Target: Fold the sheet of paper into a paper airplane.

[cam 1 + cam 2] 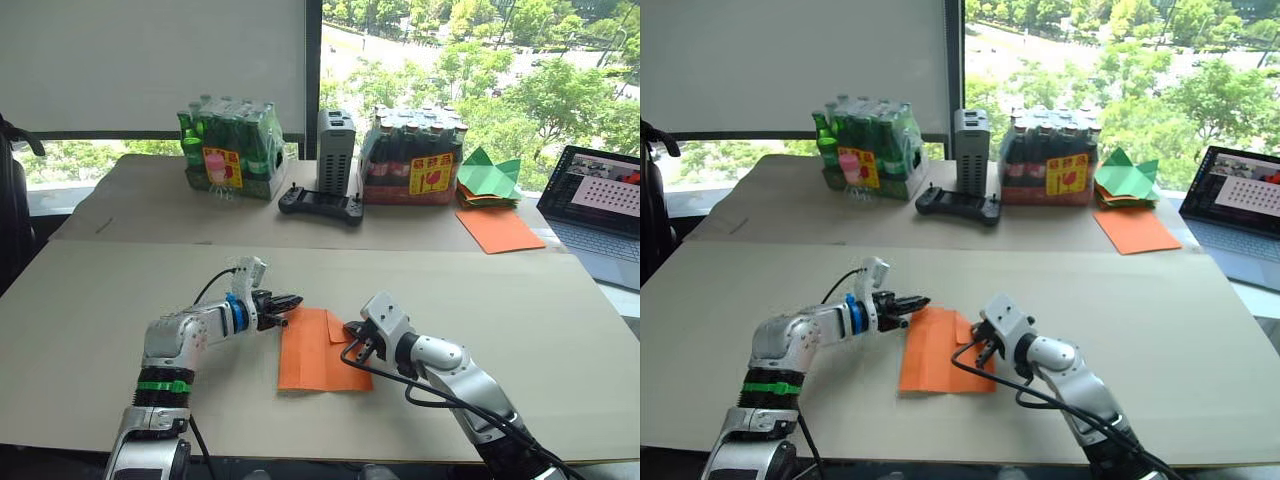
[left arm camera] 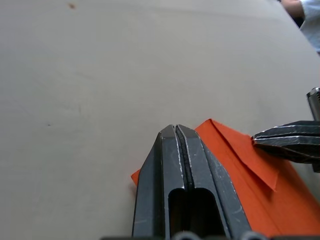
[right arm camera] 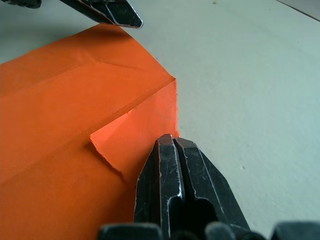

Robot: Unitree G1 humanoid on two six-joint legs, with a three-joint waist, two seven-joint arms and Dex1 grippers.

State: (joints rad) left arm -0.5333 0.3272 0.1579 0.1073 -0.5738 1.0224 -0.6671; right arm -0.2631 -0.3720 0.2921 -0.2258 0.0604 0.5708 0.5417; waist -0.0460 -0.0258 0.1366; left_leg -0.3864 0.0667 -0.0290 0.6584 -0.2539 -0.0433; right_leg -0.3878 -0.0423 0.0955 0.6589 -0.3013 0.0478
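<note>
- One sheet of paper (image 1: 318,355), bright orange, is lying flat near the front edge of the pale surface (image 1: 520,320), with one far corner folded down into a small triangular flap.
- Two pincers are working at it: the left pincer (image 1: 285,303) is reaching in from the robot's left, and the right pincer (image 1: 355,333) is coming in from the right.
- The left pincer's two black fingers (image 2: 180,165) are pressing together with no gap between them; their tips are sitting over the sheet's far left corner, nothing caught between them.
- The right pincer's fingers (image 3: 172,172) are likewise closed tight, tips resting at the sheet's right edge, just beside the folded flap, touching or nearly touching the paper.
- The sheet is lying between the two pincers, its near half extending toward the robot.
- At the back of the surface two shrink-wrapped packs of bottles are standing: one green pack (image 1: 230,150) on the left, one darker pack (image 1: 413,155) on the right.
- Between them one grey upright box (image 1: 336,150) is standing, with one black controller (image 1: 320,205) lying before it.
- Farther right, one larger smooth orange sheet (image 1: 498,230) is lying beneath a stack of green paper shapes (image 1: 488,175).
- One open laptop (image 1: 600,200) is sitting at the right edge.
</note>
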